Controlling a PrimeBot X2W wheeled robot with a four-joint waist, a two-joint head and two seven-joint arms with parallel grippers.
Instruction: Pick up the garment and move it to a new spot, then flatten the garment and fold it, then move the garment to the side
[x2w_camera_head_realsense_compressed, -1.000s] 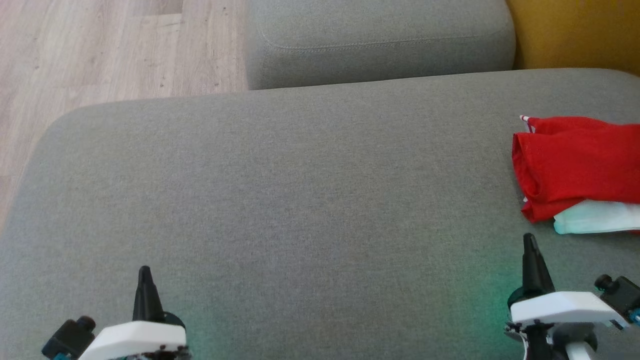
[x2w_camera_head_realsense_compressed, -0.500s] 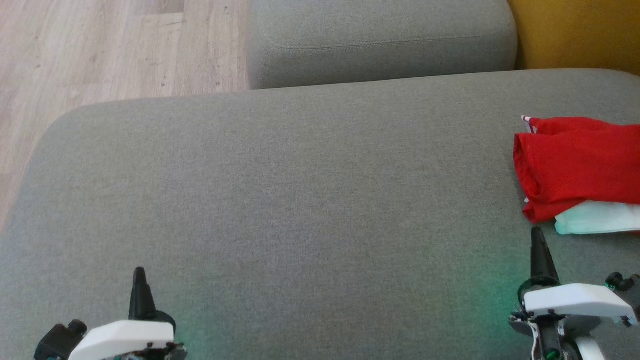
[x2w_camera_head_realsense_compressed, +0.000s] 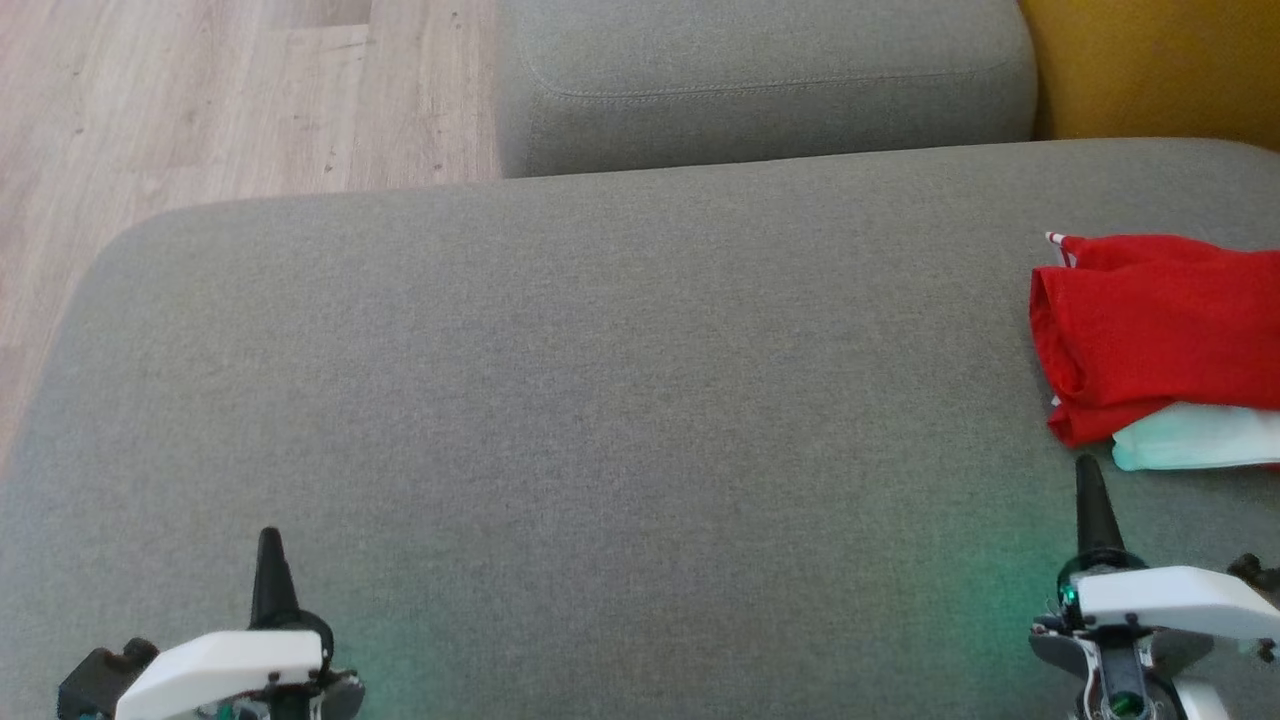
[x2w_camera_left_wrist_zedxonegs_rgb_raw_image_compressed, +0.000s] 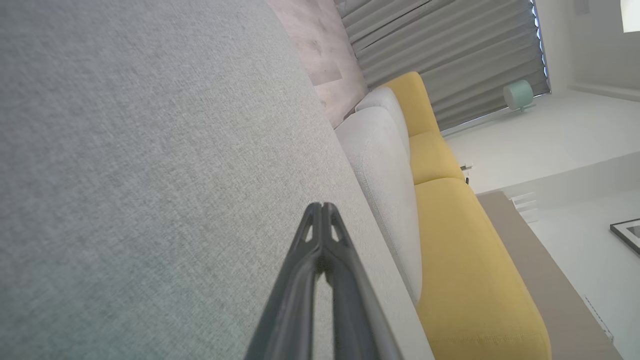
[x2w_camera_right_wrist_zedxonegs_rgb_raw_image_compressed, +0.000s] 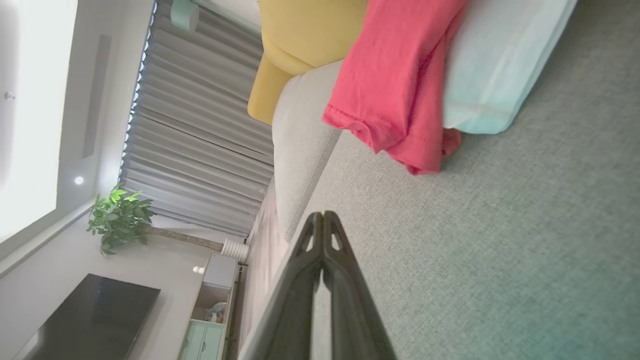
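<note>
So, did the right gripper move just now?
Yes. Against the red garment, the right gripper has shifted right, its tip now nearer the pale cloth.

The head camera looks steeply down on the grey couch seat (x2w_camera_head_realsense_compressed: 600, 380), with wooden floor (x2w_camera_head_realsense_compressed: 200, 90) at the frame's upper left. Both wrist cameras ride low and close over that seat, rolled sideways; the right one shares the red garment (x2w_camera_right_wrist_zedxonegs_rgb_raw_image_compressed: 395, 75) with the head view's right edge.
</note>
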